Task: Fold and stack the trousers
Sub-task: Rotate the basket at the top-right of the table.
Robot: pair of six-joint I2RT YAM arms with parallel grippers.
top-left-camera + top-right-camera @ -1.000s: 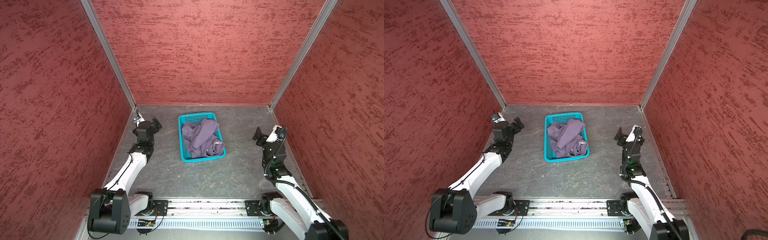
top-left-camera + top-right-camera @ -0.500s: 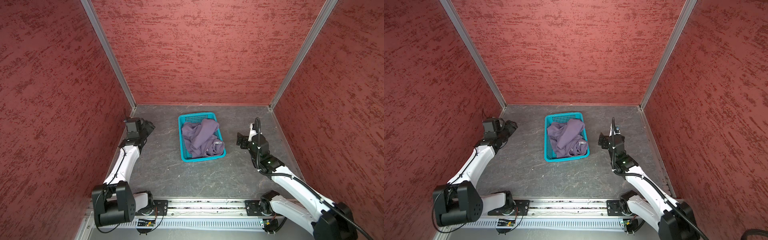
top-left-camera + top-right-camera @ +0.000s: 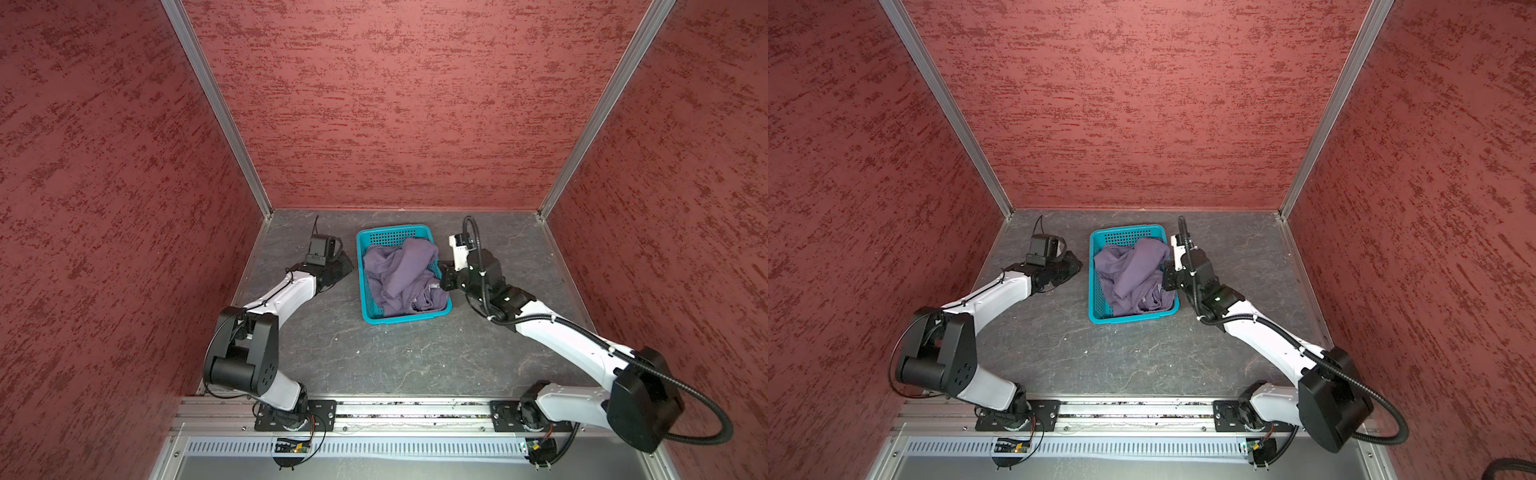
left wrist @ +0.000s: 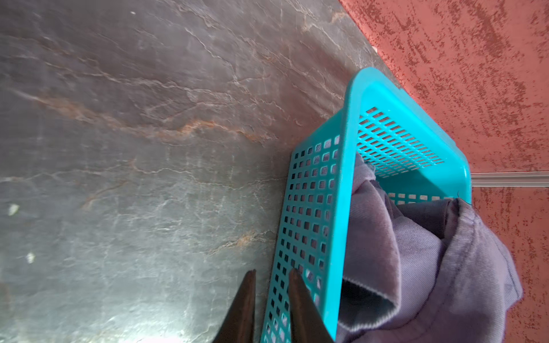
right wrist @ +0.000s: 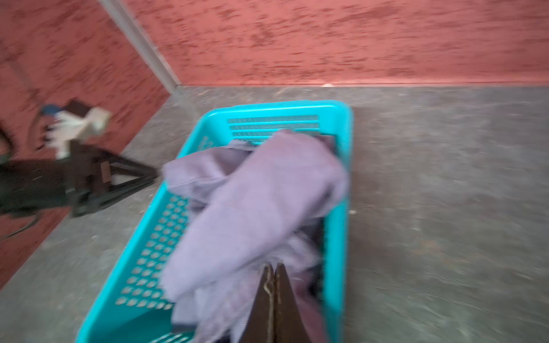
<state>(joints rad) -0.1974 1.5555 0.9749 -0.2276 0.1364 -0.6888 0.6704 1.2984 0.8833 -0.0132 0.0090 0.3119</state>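
Toward the 12 o'clock end of the table [image 3: 374,365], the trousers [image 3: 399,270] lay crumpled inside the teal basket [image 3: 405,318], bunched high enough to stand above its rim. No leg was spread out, no fold was made and nothing was stacked. Judged from this, the task stood at its very start — extraction from the basket, flattening, folding and placing were all left to do.

Left arm: it was stretched low over the table from its base at 7 o'clock. The left gripper [image 3: 348,266] lay at the basket's 9 o'clock side, just outside the perforated wall. The left wrist view showed its fingers [image 4: 243,303] narrowly parted, both outside the wall, with nothing seen between them. It held no cloth.

Right arm: it reached in from its base at 5 o'clock, with the wrist bent toward the basket. The right gripper [image 3: 441,283] was moving above the basket's 3 o'clock rim, clear of the heap. In the right wrist view — blurred — its jaws were pressed together with the tips in the air above the cloth. No fabric was caught between them.
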